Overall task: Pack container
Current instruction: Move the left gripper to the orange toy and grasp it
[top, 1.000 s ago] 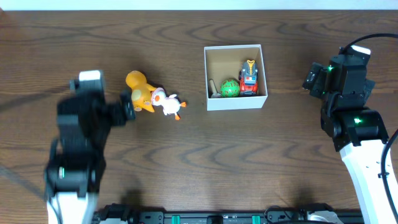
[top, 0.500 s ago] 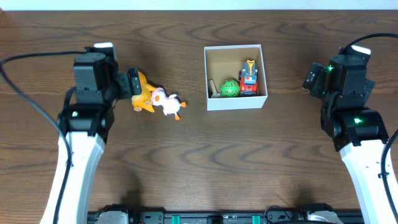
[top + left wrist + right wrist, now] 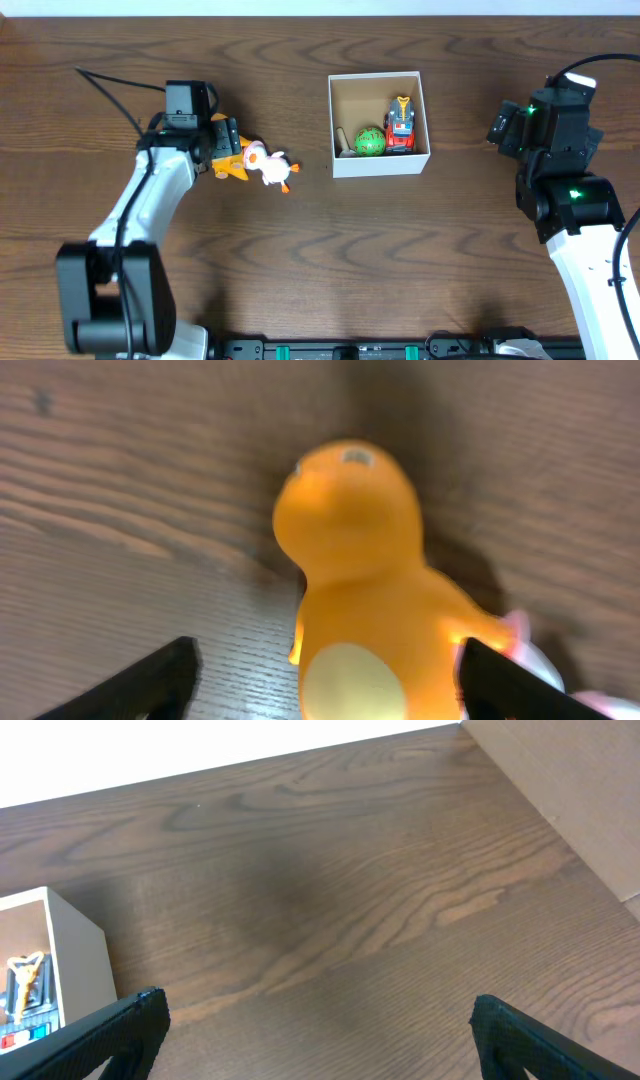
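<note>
Container (image 3: 380, 164) sits open side up on the table (image 3: 300, 260), between the two arms. It is a square box, so no side is longer, and its walls run straight with the table edge. It looks light and stiff, but the card walls are thin and it may slide if bumped. A wall's top edge would be the place to hold it.

Left of the container, the left pincer (image 3: 320, 675) stands open above an orange toy (image 3: 350, 550) and does not squeeze it yet. The toy looks smooth, round and maybe slippery, so the belly seems the best spot. Its head points away from the pincer.

Right of the container, the right pincer (image 3: 320, 1020) is wide open and holds nothing.

A duck (image 3: 270, 167) lies between the orange toy and the container. Inside the container are a truck (image 3: 401, 125) and a ball (image 3: 370, 141).
</note>
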Robot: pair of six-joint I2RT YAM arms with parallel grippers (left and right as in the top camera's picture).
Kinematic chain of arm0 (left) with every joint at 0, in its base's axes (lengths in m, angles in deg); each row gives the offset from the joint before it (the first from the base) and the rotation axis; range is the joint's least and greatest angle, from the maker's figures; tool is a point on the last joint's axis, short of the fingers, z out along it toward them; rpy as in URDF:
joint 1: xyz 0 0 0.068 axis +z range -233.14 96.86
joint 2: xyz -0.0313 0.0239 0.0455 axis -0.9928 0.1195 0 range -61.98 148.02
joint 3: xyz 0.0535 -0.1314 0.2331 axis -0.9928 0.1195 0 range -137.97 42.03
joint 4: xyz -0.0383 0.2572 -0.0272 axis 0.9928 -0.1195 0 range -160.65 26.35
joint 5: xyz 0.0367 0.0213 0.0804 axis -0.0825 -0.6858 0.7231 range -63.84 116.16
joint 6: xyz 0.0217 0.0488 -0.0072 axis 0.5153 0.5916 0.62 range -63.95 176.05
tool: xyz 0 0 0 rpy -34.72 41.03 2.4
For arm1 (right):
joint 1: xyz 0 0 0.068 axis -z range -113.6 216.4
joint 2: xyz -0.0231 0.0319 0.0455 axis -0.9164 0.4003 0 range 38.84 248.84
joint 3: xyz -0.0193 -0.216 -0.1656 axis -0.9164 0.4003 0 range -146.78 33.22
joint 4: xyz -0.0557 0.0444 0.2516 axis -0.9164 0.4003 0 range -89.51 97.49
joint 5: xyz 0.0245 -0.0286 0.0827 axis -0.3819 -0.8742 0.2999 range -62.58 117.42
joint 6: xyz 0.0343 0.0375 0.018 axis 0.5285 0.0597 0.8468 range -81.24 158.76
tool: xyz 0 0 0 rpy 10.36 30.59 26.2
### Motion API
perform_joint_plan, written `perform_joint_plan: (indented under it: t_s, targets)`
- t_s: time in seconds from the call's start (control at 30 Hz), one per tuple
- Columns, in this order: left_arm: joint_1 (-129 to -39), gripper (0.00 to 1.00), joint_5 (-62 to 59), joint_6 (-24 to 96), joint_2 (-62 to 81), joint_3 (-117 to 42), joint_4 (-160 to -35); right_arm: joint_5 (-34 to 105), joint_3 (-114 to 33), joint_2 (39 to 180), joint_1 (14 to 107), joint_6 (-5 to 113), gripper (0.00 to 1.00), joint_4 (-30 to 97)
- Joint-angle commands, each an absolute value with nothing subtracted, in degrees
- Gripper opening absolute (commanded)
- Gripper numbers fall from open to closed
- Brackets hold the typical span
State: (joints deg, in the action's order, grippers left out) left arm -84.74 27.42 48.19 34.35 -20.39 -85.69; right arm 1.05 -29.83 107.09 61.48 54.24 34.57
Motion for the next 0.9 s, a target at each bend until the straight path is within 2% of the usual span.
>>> perform_joint_plan:
  t_s: [0.0, 0.1, 0.2, 0.6, 0.63, 0.8, 0.83, 0.87]
  targets:
    - [-84.48, 0.63, 26.94, 47.12, 37.92, -21.19, -86.13, 0.89, -30.09, 107.00, 61.85, 54.79, 0.99, 34.62]
    - [-84.50, 0.53, 24.86, 47.12, 40.23, -21.19, -86.21, 0.89, -30.09, 107.00, 61.85, 54.79, 0.99, 34.62]
    - [-84.50, 0.47, 23.53, 47.12, 40.69, -21.19, -86.02, 0.89, -30.09, 107.00, 61.85, 54.79, 0.99, 34.64]
    - [-84.50, 0.47, 23.51, 47.14, 40.69, -20.84, -87.33, 0.89, -30.09, 107.00, 61.85, 54.79, 0.99, 34.62]
    - [-84.50, 0.44, 23.48, 47.12, 40.69, -20.69, -87.33, 0.89, -30.09, 107.00, 61.85, 54.79, 0.99, 34.62]
    - [-84.50, 0.11, 21.74, 47.14, 40.69, -20.67, -87.02, 0.89, -30.09, 107.00, 61.85, 54.79, 0.99, 34.62]
    - [-84.50, 0.06, 21.60, 47.14, 40.69, -20.67, -86.80, 0.89, -30.09, 107.00, 61.85, 54.79, 0.99, 34.62]
    - [-84.50, 0.06, 21.60, 47.14, 40.61, -20.67, -86.61, 0.89, -30.09, 107.00, 61.85, 54.79, 0.99, 34.62]
